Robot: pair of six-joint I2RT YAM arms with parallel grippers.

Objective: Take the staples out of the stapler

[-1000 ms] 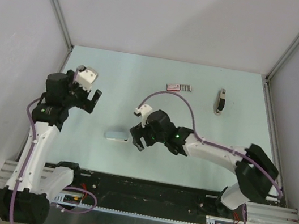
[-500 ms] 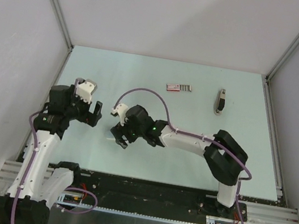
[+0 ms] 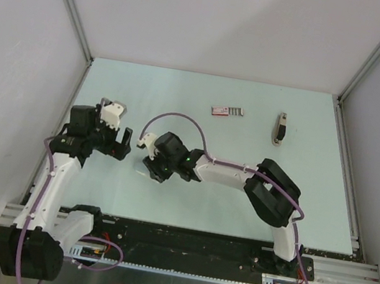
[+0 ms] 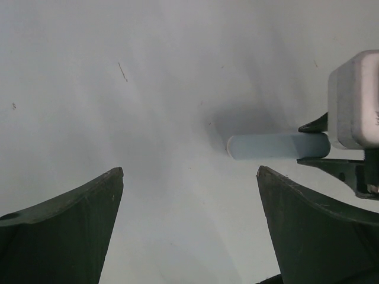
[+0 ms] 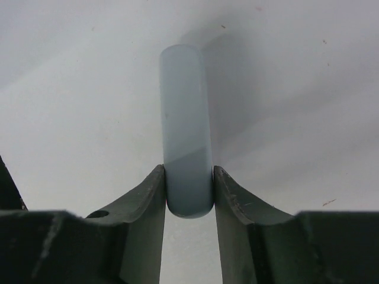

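The stapler (image 5: 186, 118) is a pale blue, rounded bar lying on the table. My right gripper (image 5: 189, 174) is shut on its near end, with a finger pressed against each side. In the top view my right gripper (image 3: 151, 165) covers the stapler at the table's left middle. My left gripper (image 3: 123, 147) is open and empty just left of it, with its jaws wide apart. In the left wrist view the stapler (image 4: 277, 146) lies ahead and to the right of my left gripper (image 4: 189, 173), and its far end is held by the right gripper.
A strip of staples with a pink piece (image 3: 226, 110) lies at the back middle of the table. A small dark tool (image 3: 280, 128) lies at the back right. The right wrist's white camera housing (image 4: 355, 100) sits at the right edge of the left wrist view.
My right gripper has moved left along the table and closed on the stapler. My left gripper has come down and right, closer to it.
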